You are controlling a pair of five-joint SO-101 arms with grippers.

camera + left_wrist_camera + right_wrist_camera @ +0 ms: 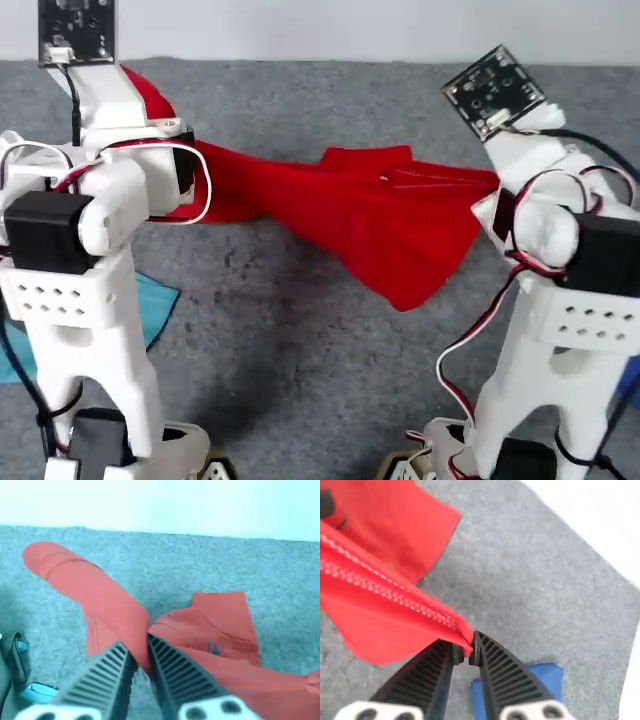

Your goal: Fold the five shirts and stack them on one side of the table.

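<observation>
Worktop (300, 390): grey felted covering, with a white wall (300, 20) at its far edge. Red shirt (370, 215): we find it strung left to right across the far half, between the two arms. Left hand (138, 647): clamped on a red fold. Right hand (466, 647): pinched on the stitched hem. The high view adds a teal cloth (160, 305) near left; the right wrist view adds a blue cloth (540, 680).

The left gripper (135, 647) and right gripper (465, 647) are held wide apart, each clamped tight on the red shirt (380, 215).
</observation>
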